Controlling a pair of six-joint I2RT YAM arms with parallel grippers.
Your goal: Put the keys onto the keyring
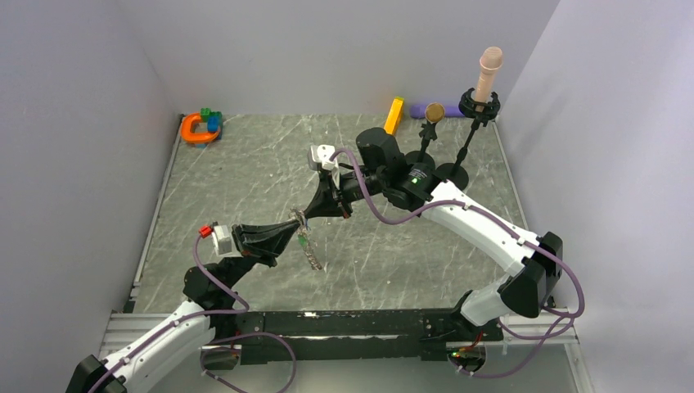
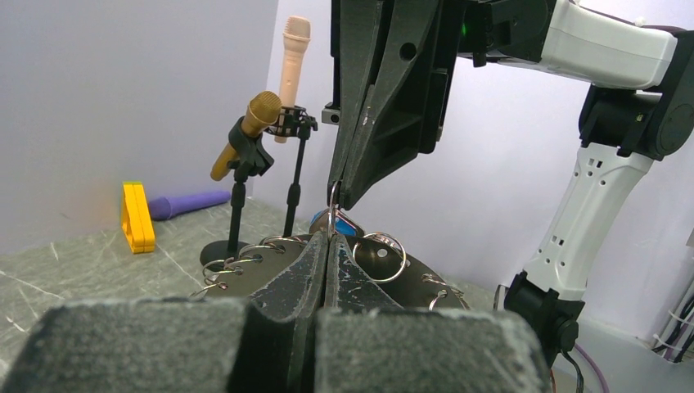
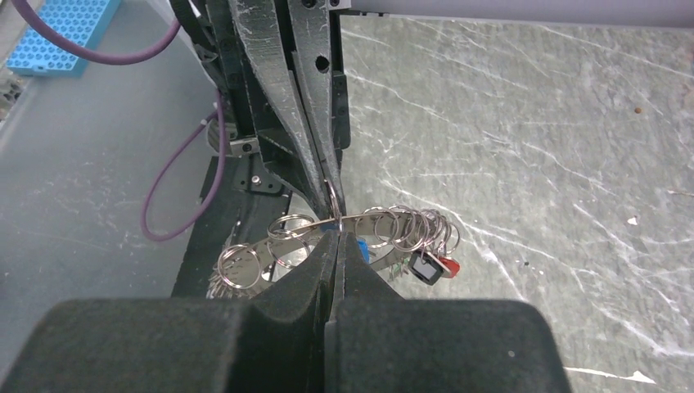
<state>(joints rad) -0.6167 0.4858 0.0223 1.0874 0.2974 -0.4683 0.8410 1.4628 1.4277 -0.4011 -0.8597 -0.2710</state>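
Observation:
The keyring (image 1: 311, 250), a flat silvery plate with small wire rings through holes along its edge, hangs above the table's middle. My left gripper (image 1: 296, 221) is shut on its edge (image 2: 409, 281). My right gripper (image 1: 309, 211) meets it tip to tip and is shut on one small wire ring (image 2: 334, 206) standing up from the plate. In the right wrist view my right gripper (image 3: 334, 239) sits at the keyring's band (image 3: 376, 221). A blue key (image 3: 361, 247) hangs beside the fingertips, and a black-and-white key (image 3: 425, 267) and a red key (image 3: 448, 264) dangle further right.
An orange horseshoe toy (image 1: 199, 128) with blocks lies at the back left. A yellow bar (image 1: 394, 115), a purple object (image 1: 420, 110) and two microphone stands, gold (image 1: 434, 112) and pink (image 1: 489, 70), stand at the back right. Grey walls enclose the table.

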